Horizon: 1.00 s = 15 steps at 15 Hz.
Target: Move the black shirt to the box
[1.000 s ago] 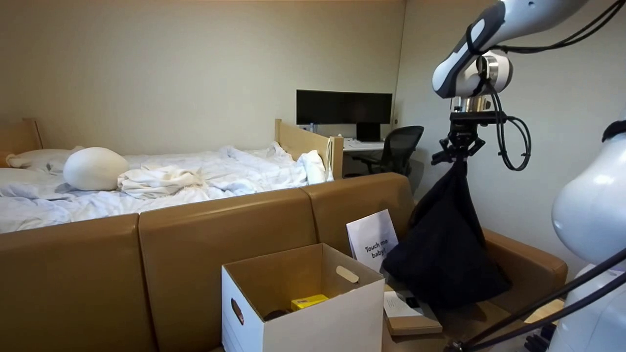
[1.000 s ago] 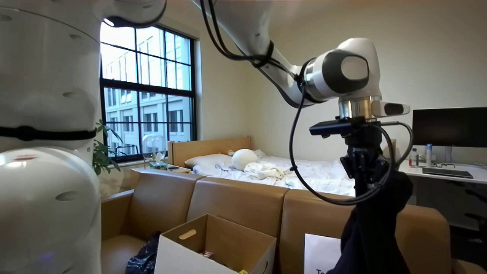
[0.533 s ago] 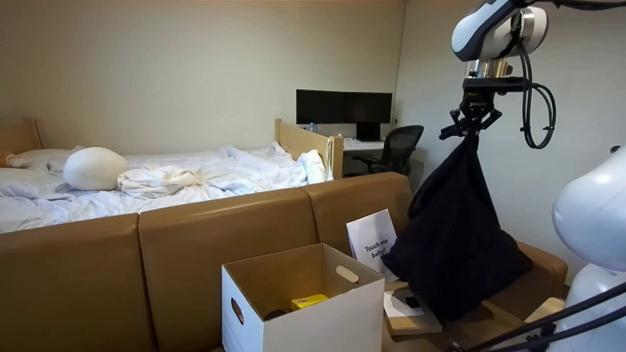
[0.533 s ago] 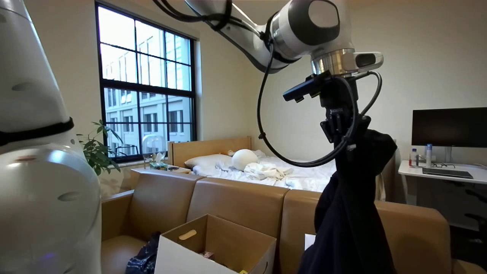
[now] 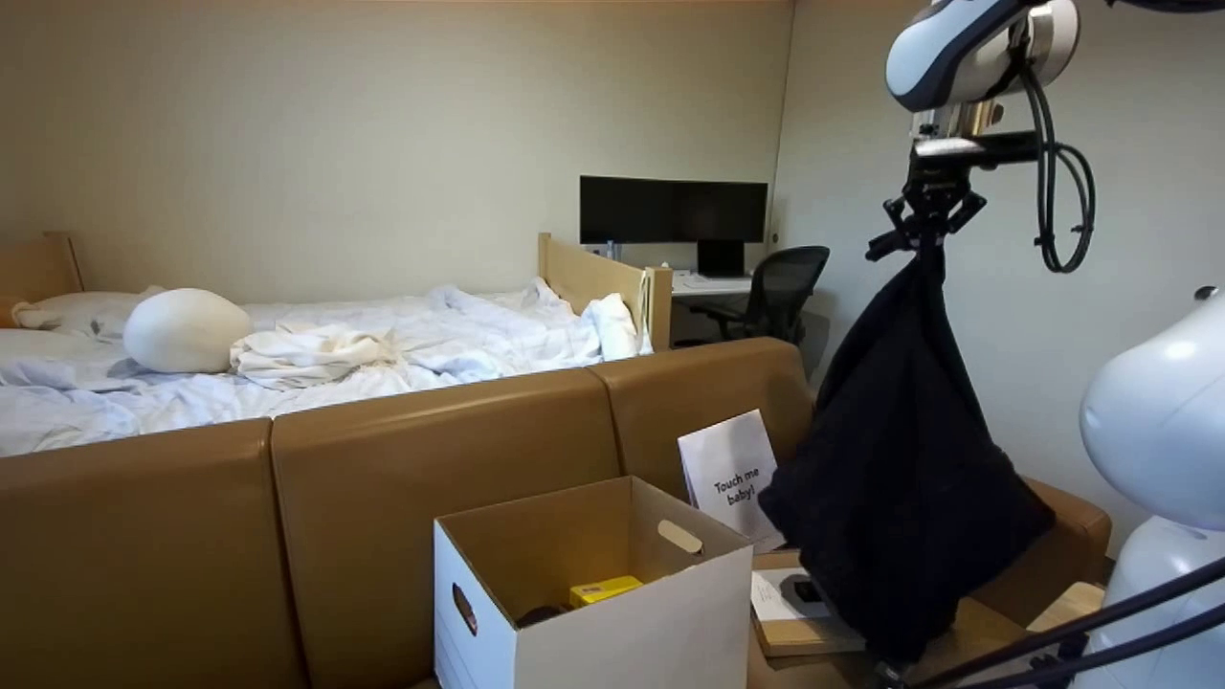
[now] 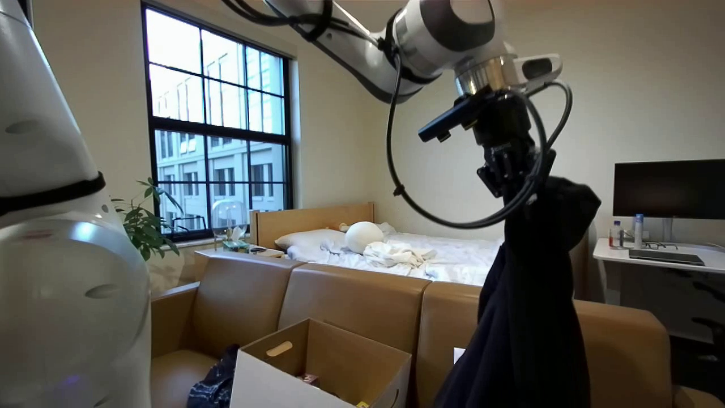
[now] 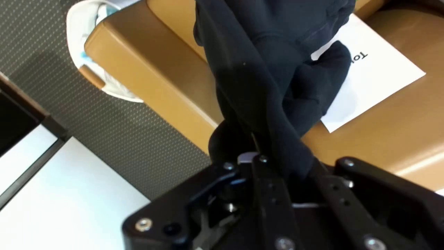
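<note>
The end effector (image 5: 926, 241) is clamped on the bunched top of the black shirt (image 5: 904, 459), which hangs outside the white cardboard box (image 5: 632, 622) and should be raised until its low end clears that box, centred overhead, then lowered before release.

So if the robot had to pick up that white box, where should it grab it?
I'd say the upper rim of the white box, above a hand-hole, reaching straight down: the top is open and the edge looks thin, so a finger could go on each side. Lifted by one wall, it might tilt. The gripper would first need to let go of the black shirt.
</note>
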Each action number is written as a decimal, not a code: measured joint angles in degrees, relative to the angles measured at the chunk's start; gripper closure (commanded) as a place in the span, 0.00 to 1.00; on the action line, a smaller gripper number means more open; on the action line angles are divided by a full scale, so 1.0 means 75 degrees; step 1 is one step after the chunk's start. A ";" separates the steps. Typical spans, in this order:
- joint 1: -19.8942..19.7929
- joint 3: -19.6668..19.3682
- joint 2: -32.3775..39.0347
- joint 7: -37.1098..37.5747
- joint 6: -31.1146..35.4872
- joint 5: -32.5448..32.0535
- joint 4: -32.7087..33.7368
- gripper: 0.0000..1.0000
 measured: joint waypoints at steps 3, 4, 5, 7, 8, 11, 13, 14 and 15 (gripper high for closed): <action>-0.0005 0.0076 -0.0617 -0.0322 -0.0126 -0.0486 0.0515 0.96; -0.0006 0.0090 -0.0824 -0.0466 -0.0131 -0.0561 0.0693 0.96; -0.0007 0.0109 -0.1021 -0.0569 -0.0131 -0.0645 0.0891 0.96; -0.0009 0.0197 -0.1330 -0.0698 -0.0131 -0.0771 0.1374 0.96; -0.0009 0.0264 -0.1434 -0.0702 -0.0125 -0.0789 0.1656 0.96; 0.0102 0.0462 -0.1615 -0.0698 -0.0144 -0.0344 0.2584 0.96; 0.0404 0.0704 -0.1647 -0.0695 -0.0350 0.0168 0.3133 0.96; 0.0563 0.0933 -0.1646 -0.0652 -0.0369 0.0257 0.3220 0.96; 0.0693 0.1230 -0.1632 -0.0530 -0.0304 0.0262 0.3201 0.96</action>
